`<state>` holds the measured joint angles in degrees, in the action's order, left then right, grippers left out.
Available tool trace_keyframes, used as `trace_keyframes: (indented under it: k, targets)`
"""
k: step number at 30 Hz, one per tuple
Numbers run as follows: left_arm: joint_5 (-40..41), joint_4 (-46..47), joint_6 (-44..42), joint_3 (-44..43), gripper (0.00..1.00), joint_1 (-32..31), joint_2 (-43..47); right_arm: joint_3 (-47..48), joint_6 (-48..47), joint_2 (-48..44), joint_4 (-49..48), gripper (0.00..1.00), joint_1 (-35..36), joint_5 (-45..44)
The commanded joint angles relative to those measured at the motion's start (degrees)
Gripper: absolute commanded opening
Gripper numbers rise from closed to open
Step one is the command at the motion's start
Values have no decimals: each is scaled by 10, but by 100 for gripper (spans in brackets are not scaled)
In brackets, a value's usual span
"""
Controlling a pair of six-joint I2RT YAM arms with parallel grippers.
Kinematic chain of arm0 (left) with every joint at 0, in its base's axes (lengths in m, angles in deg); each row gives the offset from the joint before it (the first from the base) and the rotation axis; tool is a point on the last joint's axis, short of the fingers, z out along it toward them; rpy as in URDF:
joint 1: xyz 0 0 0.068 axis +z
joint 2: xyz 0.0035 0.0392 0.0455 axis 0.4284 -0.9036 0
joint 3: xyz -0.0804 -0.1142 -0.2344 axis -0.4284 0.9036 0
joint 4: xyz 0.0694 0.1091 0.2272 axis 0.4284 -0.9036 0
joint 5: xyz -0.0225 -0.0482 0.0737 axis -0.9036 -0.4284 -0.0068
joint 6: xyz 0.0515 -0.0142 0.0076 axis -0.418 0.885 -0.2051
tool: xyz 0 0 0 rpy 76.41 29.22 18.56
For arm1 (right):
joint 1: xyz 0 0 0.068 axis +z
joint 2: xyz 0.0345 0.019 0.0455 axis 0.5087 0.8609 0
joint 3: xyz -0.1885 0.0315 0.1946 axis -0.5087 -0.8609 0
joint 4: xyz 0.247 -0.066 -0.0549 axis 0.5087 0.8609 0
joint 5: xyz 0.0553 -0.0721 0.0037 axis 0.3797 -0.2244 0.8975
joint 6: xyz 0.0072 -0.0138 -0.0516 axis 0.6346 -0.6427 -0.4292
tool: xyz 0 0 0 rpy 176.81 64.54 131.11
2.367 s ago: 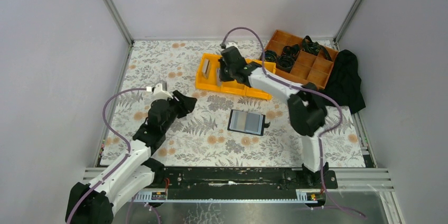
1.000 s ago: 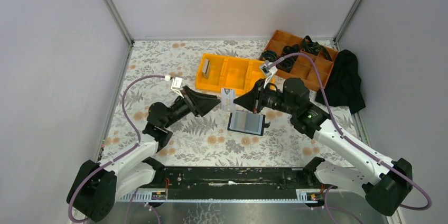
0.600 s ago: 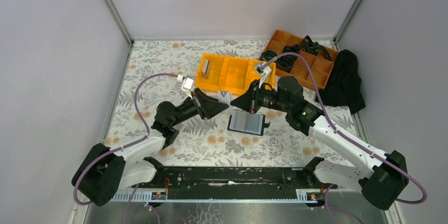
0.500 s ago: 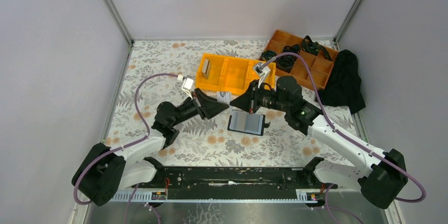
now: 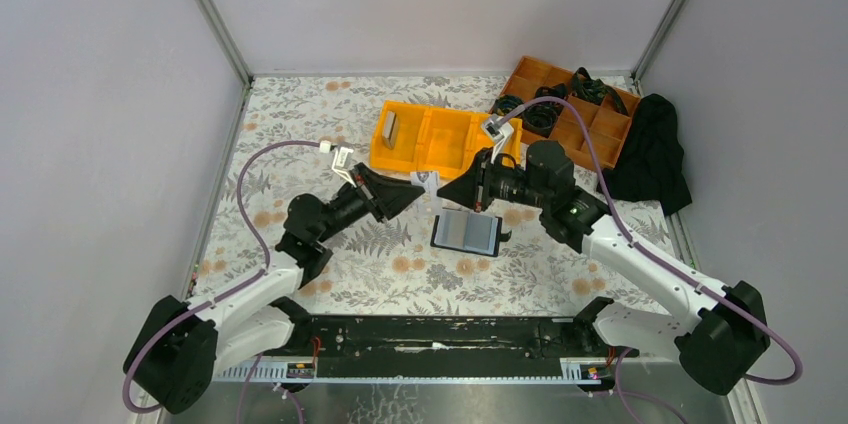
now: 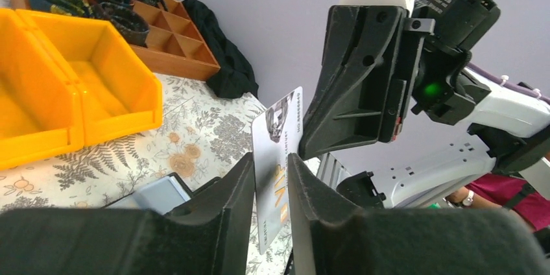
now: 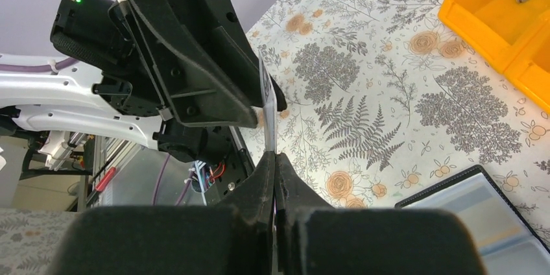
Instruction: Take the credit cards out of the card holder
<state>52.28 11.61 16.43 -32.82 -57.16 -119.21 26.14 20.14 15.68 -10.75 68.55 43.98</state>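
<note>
Right gripper (image 7: 275, 158) is pinched shut on a credit card (image 6: 282, 126). Left gripper (image 6: 270, 158) is narrow around it, contact unclear. Risk: if right lets go before left clamps, it drops.

- The left arm (image 5: 247, 292) and right arm (image 5: 648, 268) had white links joined by bulky black housings.
- A purple cable (image 5: 243, 177) looped along each arm.
- The fingers (image 6: 350, 80) were black, ribbed wedges.
- A green light (image 6: 431, 88) glowed on one wrist.
</note>
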Motion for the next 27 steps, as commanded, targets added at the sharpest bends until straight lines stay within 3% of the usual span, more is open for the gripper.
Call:
trace_keyframes:
  k: [1,3,4,12,16,18,21,27]
  targets:
    - [4,16,-10,-14,25,-1,-15,-4,1,7,-33,0,-12,14]
    - [2,16,-9,-16,4,-2,-20,-8,4,8,-36,0,-14,14]
    - [2,16,-9,-16,0,-2,-20,-10,5,8,-38,0,-15,13]
    - [5,5,-11,-24,0,-2,-27,-11,9,14,-39,0,-22,-3]
    - [55,-141,-60,-92,0,-1,-39,5,-13,7,24,51,-24,-96]
    - [93,-254,-97,-155,0,4,-59,12,-33,3,64,68,-24,-165]
    - [108,-394,-135,-258,0,31,-114,9,-51,10,84,74,-29,-208]
    - [109,-593,-202,-481,0,88,-262,3,-63,83,76,74,-38,-173]
